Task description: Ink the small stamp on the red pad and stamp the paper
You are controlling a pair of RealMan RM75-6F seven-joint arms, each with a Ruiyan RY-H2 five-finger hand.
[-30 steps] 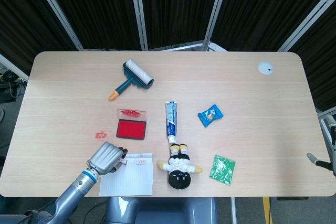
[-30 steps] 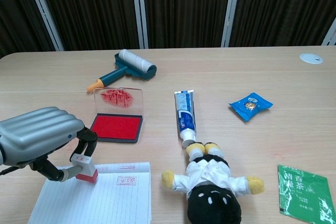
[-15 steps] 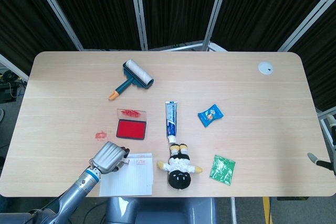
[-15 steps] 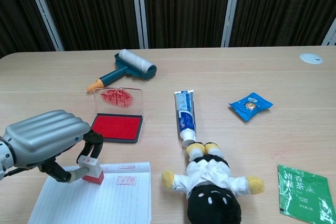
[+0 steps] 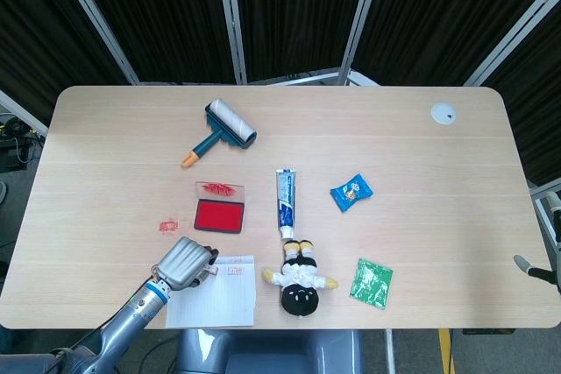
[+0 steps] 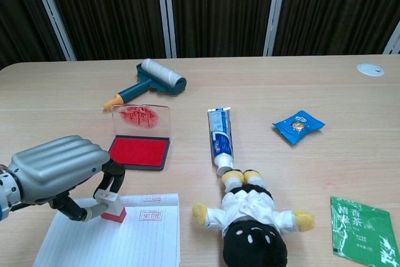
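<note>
My left hand pinches the small stamp, a pale block with a red base, between thumb and fingers. The stamp's base rests on the upper left part of the lined paper at the front left. A red stamp mark shows on the paper just to the right of the stamp. The red ink pad, with its clear lid standing open behind it, lies just beyond the paper. My right hand is in view only at the right edge of the head view.
A lint roller lies at the back left. A toothpaste tube and a plush doll are in the middle, a blue packet and a green packet to the right. A red smear marks the table left of the pad.
My left hand has moved the stamp a little to the right and down, from just above the paper's upper left part onto the paper.
</note>
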